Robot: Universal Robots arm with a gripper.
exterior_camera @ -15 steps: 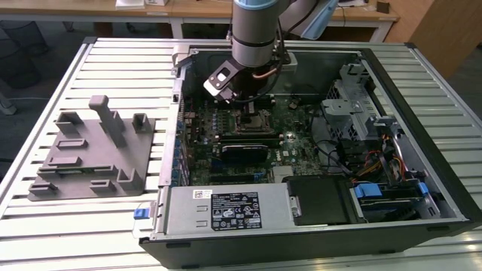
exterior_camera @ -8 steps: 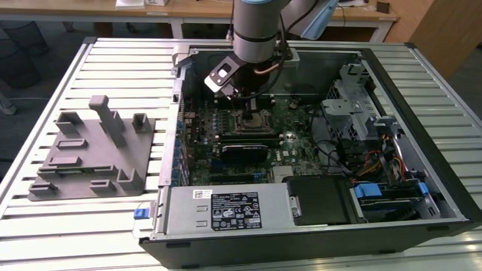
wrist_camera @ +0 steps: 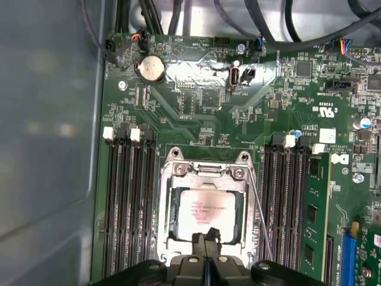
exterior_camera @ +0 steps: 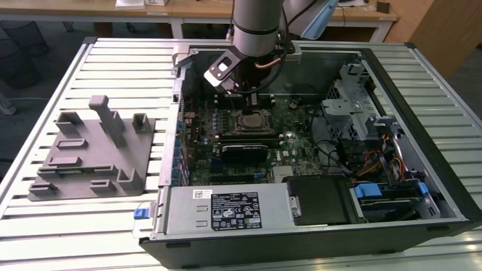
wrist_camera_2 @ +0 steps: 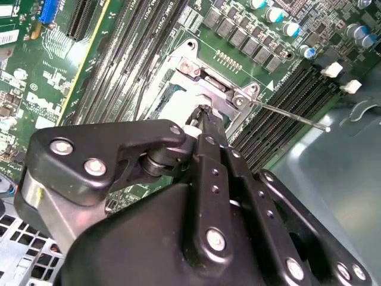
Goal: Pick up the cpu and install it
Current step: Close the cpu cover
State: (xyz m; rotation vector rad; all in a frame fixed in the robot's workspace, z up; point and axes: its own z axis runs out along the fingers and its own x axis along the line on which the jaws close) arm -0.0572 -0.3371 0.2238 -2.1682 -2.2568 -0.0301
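Since the cpu (wrist_camera: 205,208) already sits flat in the socket (wrist_camera: 172,179), mid-motherboard (wrist_camera: 196,113), I read it as released: my gripper (wrist_camera: 208,237) hangs just over its edge, fingers (wrist_camera: 203,241) pinched together, gripping nothing I can see.

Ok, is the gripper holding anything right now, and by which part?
Cannot be told. The gripper sits at one edge of the cpu, which lies in the socket; a grip there isn't clear.
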